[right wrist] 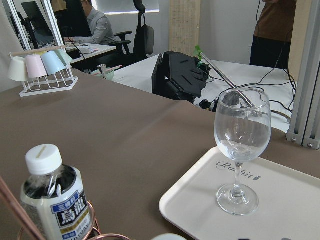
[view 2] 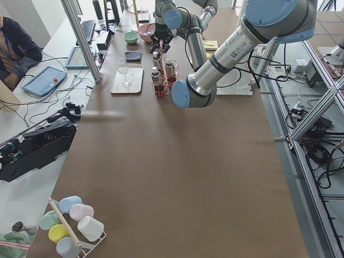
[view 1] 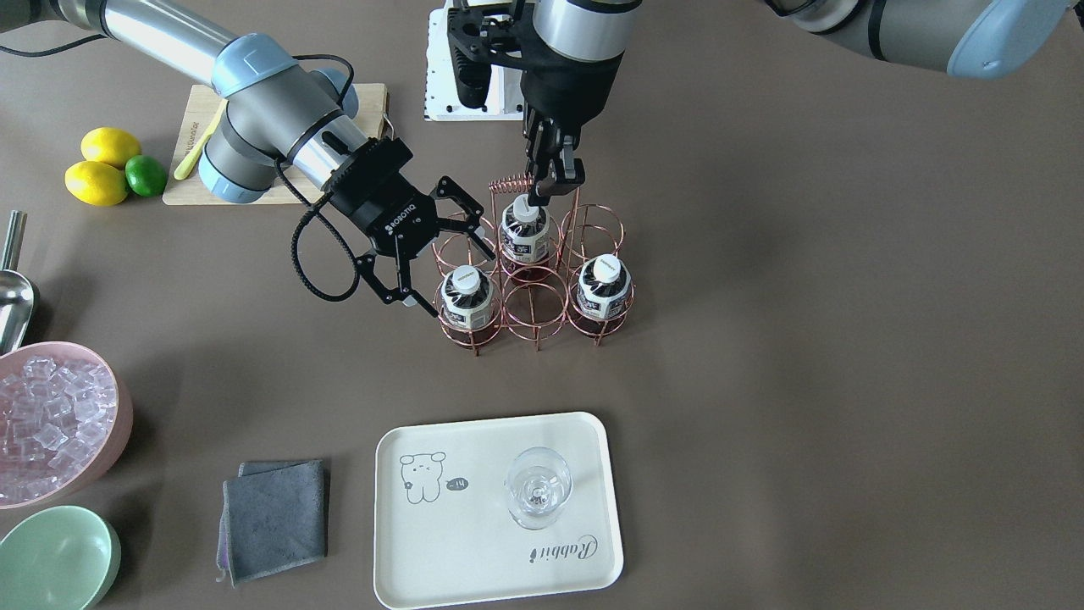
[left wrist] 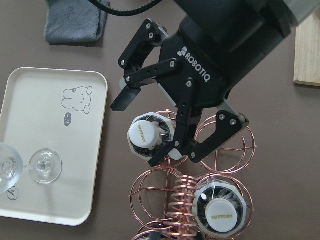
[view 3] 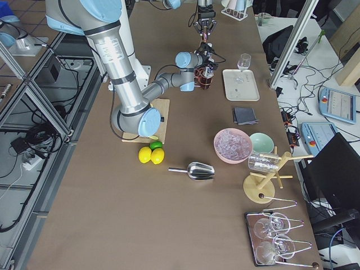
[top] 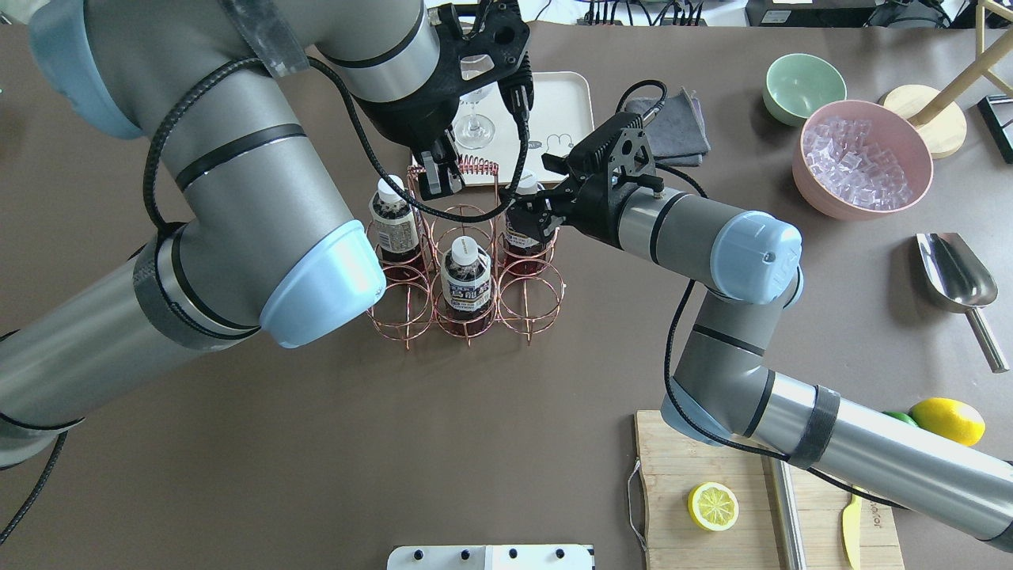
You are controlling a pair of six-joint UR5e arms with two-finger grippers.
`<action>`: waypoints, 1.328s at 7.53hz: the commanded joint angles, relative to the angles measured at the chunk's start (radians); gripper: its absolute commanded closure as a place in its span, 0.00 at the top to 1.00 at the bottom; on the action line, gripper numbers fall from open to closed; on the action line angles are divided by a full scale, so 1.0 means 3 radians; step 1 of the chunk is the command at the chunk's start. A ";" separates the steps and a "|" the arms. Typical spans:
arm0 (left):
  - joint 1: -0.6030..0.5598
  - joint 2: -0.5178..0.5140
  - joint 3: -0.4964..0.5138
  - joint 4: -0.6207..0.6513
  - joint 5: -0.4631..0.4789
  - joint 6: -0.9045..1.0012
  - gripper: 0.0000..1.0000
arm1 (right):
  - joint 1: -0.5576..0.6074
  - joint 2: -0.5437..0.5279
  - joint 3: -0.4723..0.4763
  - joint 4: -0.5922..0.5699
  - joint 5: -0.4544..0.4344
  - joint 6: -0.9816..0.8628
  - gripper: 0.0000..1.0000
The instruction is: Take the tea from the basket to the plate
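Observation:
Three tea bottles stand in the copper wire basket [view 1: 533, 315]. My right gripper [left wrist: 139, 130] is open, with its fingers straddling the white cap of one tea bottle [view 1: 467, 298] in a corner cell nearest the plate. Neither finger touches the bottle. My left gripper [view 1: 547, 191] is shut on one end of the basket's coiled handle [view 1: 508, 182], just above the middle tea bottle [view 1: 523, 233]. The third bottle [view 1: 603, 288] stands in the other front corner. The cream plate [view 1: 474, 551] lies beyond the basket and carries a clear stemmed glass [view 1: 538, 487].
A grey cloth [view 1: 275, 517], a pink bowl of ice [view 1: 51, 424] and a green bowl [view 1: 55, 559] lie beside the plate. A cutting board [view 1: 190, 169], lemons [view 1: 97, 182] and a metal scoop [view 1: 13, 296] sit on the right arm's side.

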 commanded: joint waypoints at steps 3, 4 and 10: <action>0.0007 0.0000 0.0000 -0.0005 0.0066 0.0000 0.00 | 0.0060 0.0014 0.0020 -0.0023 0.0044 -0.0076 0.00; 0.0007 0.0000 0.0000 -0.0005 0.0066 0.0000 0.00 | 0.0117 0.0019 0.0141 -0.0160 0.0106 -0.0055 0.00; 0.0002 0.0000 -0.0026 -0.0005 0.0071 0.0000 0.00 | 0.0494 0.0050 0.0930 -0.1087 0.0381 0.0088 0.00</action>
